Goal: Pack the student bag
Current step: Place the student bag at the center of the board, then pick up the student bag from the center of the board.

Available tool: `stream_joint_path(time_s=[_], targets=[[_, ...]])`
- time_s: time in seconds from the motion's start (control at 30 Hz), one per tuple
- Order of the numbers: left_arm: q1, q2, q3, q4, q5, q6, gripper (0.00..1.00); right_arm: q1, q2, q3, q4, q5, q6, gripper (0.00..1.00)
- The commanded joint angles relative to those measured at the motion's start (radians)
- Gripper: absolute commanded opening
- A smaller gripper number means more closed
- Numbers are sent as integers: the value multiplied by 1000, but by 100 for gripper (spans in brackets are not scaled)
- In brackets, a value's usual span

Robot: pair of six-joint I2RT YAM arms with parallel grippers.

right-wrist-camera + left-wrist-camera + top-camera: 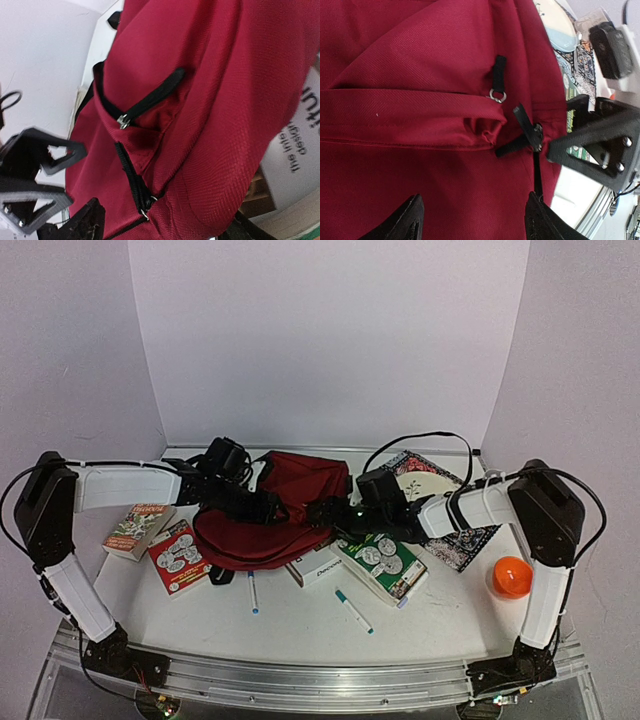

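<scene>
The student bag (272,515) is a dark red backpack lying in the middle of the table, with its zippers closed. My left gripper (268,506) hangs over its top face. In the left wrist view my left gripper (472,225) is open, with only red fabric (420,65) between the fingers. A black zipper pull (536,135) lies just ahead of the right finger. My right gripper (327,512) is at the bag's right edge. In the right wrist view it (165,227) is open, straddling a bulge of the bag (225,100) near a zipper pull (145,212).
Two books (136,530) (178,557) lie left of the bag. A white box (318,567), a green book (385,560) and a patterned book (445,510) lie to its right. Two pens (253,592) (353,610) lie in front. An orange object (510,577) sits at the far right.
</scene>
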Motion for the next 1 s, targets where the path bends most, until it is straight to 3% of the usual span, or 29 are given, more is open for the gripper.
stream_joint_path(time_s=[0.0, 0.27, 0.53, 0.73, 0.97], targets=[[-9, -67, -46, 84, -4, -20, 70, -31, -26, 65, -115, 123, 27, 81], [-18, -96, -103, 110, -13, -39, 70, -52, 57, 197, -227, 172, -45, 94], [-20, -111, -112, 123, -14, -41, 69, -57, 155, 237, -272, 170, -101, 95], [-22, -117, -117, 126, -12, -39, 69, -62, 210, 270, -273, 177, -158, 84], [-23, -146, -122, 129, -29, -44, 69, -66, 218, 285, -249, 116, -225, 55]])
